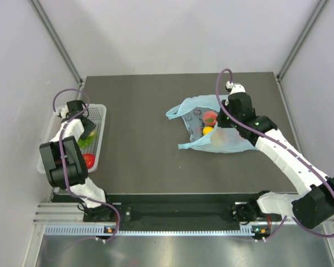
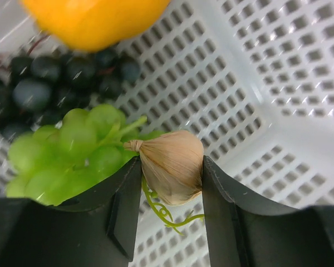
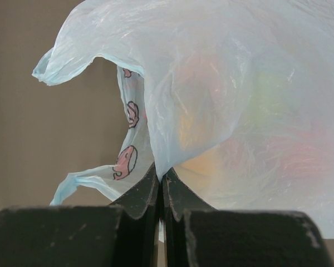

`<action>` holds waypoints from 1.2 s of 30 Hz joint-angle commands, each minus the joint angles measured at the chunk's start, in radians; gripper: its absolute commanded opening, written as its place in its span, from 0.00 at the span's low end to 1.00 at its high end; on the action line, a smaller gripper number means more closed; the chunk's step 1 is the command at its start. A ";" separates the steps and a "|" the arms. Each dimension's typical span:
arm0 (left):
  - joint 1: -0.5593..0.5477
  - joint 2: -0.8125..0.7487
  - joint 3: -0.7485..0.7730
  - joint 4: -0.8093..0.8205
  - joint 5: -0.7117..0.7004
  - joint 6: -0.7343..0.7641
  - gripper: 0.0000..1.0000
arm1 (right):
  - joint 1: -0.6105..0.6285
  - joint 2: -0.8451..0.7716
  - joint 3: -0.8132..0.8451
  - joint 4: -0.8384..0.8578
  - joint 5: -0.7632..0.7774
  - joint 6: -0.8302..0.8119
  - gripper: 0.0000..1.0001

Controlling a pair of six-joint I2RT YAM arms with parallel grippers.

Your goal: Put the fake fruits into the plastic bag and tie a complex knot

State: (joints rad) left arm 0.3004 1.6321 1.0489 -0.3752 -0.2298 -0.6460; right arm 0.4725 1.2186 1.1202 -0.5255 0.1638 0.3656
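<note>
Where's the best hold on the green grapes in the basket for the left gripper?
Across the middle of the green grapes, coming straight down. The bunch lies flat on the white basket floor, lumpy and wider than its thin stem, which would probably slip. Dark grapes crowd one side, so close across the free sides. The left gripper now holds a garlic bulb.

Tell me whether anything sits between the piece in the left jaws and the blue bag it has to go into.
Nothing visible does. The left gripper grips a tan bulb in the white basket; only table top shows between it and the plastic bag, whose edge the right gripper pinches.
</note>
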 commanded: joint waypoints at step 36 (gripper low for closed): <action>-0.017 -0.061 0.172 -0.053 -0.008 0.155 0.86 | -0.017 0.035 0.122 -0.025 0.025 -0.033 0.00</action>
State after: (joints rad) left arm 0.2859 1.5887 1.1820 -0.4149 -0.2260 -0.5228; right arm 0.4725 1.2472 1.1877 -0.5686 0.1787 0.3470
